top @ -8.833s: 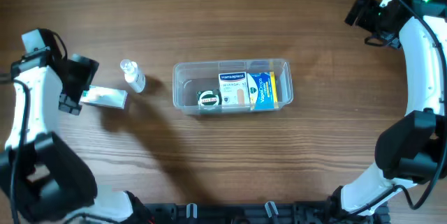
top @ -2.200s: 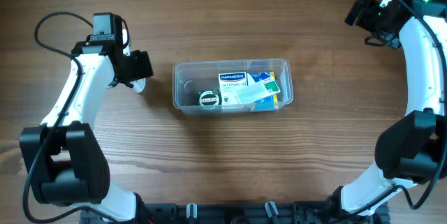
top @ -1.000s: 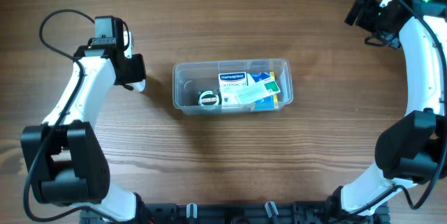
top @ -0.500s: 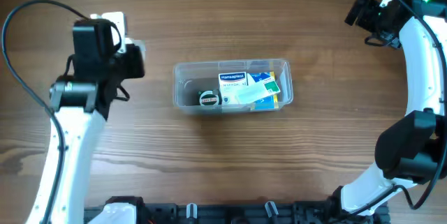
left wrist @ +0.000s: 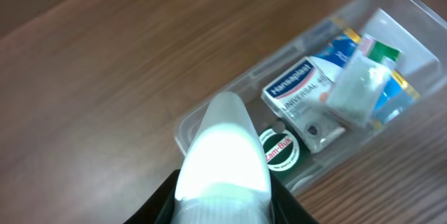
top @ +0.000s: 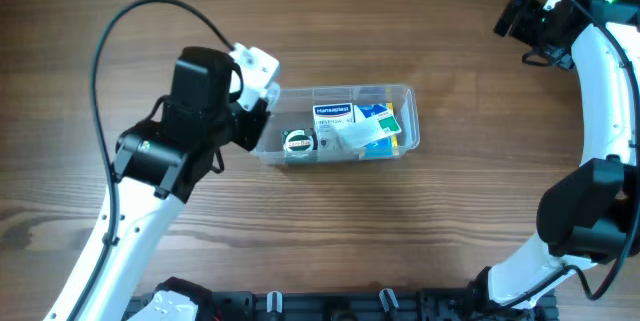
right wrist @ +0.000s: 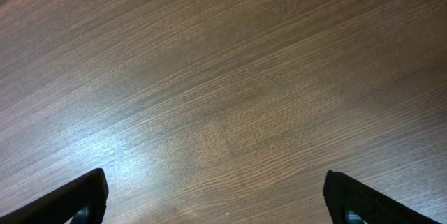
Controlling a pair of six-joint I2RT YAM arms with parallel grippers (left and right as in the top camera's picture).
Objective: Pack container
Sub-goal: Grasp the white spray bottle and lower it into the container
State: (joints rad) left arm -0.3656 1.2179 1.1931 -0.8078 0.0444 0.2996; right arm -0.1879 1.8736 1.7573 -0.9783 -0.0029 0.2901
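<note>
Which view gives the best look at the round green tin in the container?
Left wrist: the tin is close, its lid label readable. Overhead shows it small, inside the container. Right wrist shows only table.

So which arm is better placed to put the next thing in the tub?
Left. The left gripper is shut on a pale item right above the container's left end. The right gripper hangs open over the table in the far corner, holding nothing.
</note>
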